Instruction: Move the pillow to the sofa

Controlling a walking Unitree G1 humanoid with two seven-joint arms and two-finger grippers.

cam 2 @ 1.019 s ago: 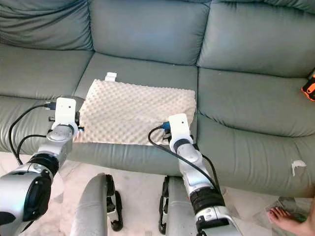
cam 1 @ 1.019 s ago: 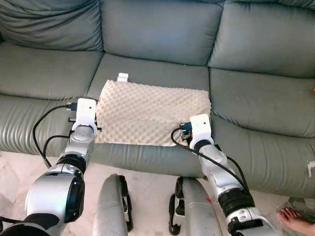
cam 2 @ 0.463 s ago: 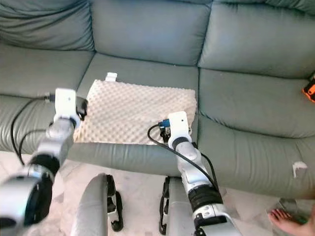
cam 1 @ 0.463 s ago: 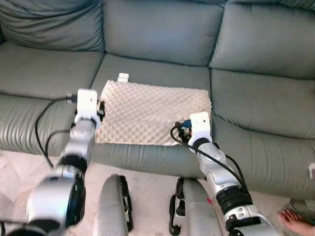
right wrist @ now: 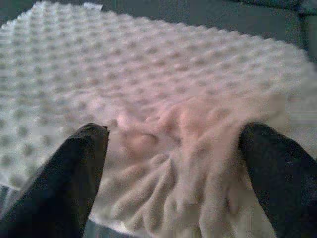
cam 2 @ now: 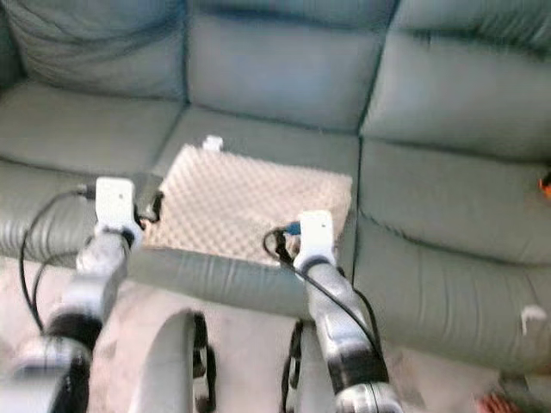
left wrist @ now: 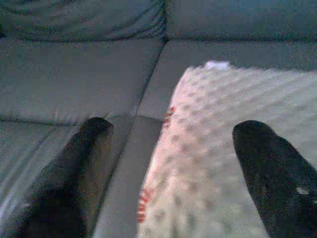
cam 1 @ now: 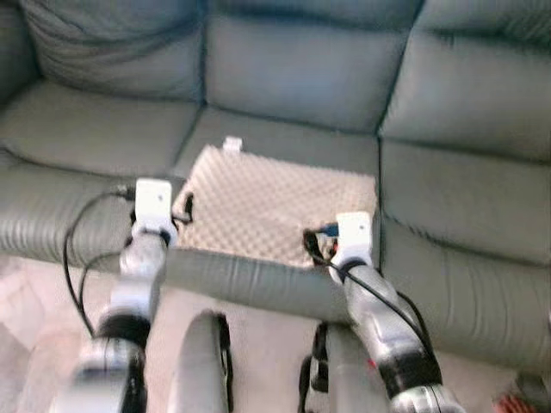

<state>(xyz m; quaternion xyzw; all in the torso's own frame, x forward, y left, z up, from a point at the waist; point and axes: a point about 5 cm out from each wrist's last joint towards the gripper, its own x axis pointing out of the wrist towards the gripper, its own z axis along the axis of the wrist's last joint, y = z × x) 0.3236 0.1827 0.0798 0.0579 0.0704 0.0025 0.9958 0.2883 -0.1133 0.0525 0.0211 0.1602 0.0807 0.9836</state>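
Note:
A cream, bumpy pillow (cam 1: 275,202) with a small white tag lies flat on the middle seat of the grey-green leather sofa (cam 1: 293,77). My left gripper (left wrist: 171,124) is open at the pillow's front left corner, one finger (left wrist: 84,158) over the seat seam and the other (left wrist: 267,163) over the pillow. The right gripper (right wrist: 173,131) hangs open over the rumpled front right corner, with black fingers (right wrist: 79,168) spread to either side. Neither gripper holds the pillow. The head views are blurred.
The sofa's front edge drops to a pale tiled floor (cam 1: 258,335), where my own legs show. A person's foot (cam 1: 516,400) is at the lower right. An orange object (cam 2: 546,182) and a white scrap (cam 2: 532,317) lie on the right seat.
The head camera has shifted and the picture has blurred. My left arm rose and is still higher than before. The pillow lies where it was.

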